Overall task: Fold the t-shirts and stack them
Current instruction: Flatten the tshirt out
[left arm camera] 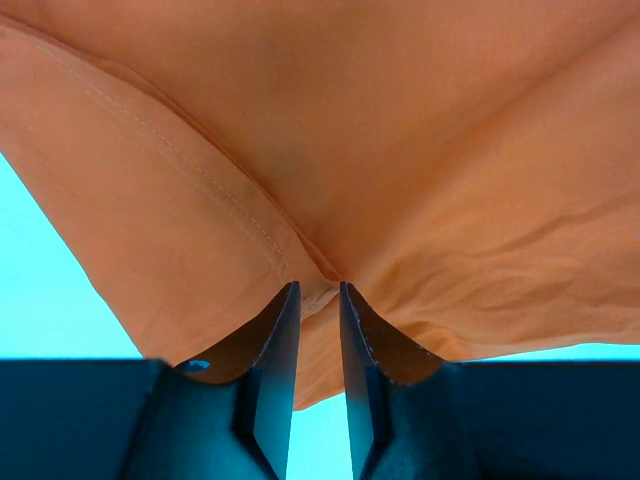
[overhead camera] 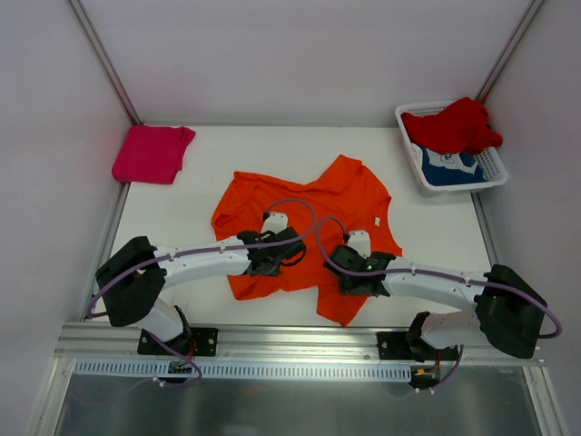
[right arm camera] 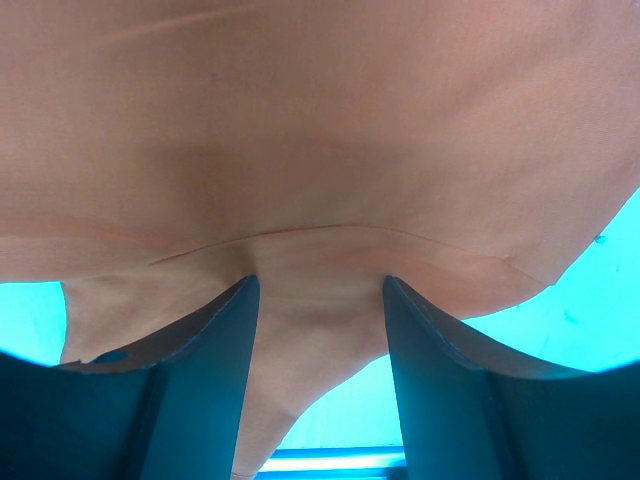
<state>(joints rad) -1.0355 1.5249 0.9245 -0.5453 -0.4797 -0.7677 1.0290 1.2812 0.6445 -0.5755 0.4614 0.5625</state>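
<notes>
The bright orange t-shirt point(overhead camera: 336, 195) lies spread and rumpled in the middle of the table. My left gripper point(overhead camera: 270, 257) is over its near left part. In the left wrist view it point(left arm camera: 319, 290) is slightly open at a fold of the orange cloth point(left arm camera: 400, 150). My right gripper point(overhead camera: 352, 277) is over the shirt's near right hem. In the right wrist view its jaws point(right arm camera: 320, 285) stand wide apart with orange cloth point(right arm camera: 320, 120) between them, not clamped. The magenta-pink t-shirt point(overhead camera: 152, 153) lies folded at the far left. The red t-shirt point(overhead camera: 454, 125) and the blue t-shirt point(overhead camera: 451, 168) are in the basket.
The white lattice basket point(overhead camera: 495, 174) stands at the far right corner of the table. Grey walls close in the table at the back and sides. A metal rail point(overhead camera: 300, 341) runs along the near edge by the arm bases.
</notes>
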